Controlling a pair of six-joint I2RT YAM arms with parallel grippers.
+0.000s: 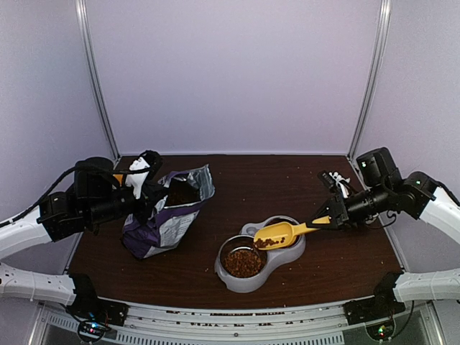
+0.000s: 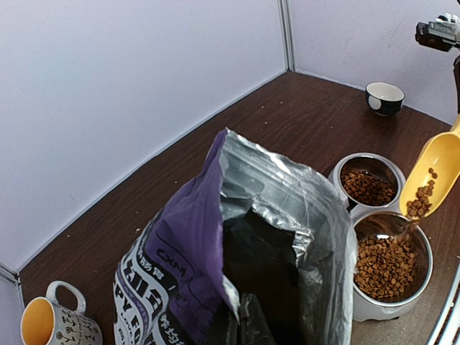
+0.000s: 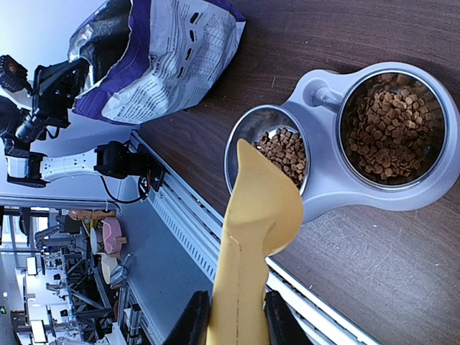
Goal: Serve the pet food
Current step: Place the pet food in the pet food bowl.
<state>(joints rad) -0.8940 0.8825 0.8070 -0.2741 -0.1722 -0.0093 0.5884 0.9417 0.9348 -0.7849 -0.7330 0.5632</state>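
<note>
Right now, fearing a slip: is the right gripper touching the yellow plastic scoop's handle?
Touching. In the right wrist view, fingers of the right gripper press both sides of the handle of the yellow plastic scoop.

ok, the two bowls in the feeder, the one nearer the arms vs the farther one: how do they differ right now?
The scoop tilts over the near bowl, pet food at its lip; nothing hangs over the far bowl. The near bowl shows bare steel on one side; the far bowl's floor is covered. Both are round steel bowls in one grey feeder, and both hold pet food.
</note>
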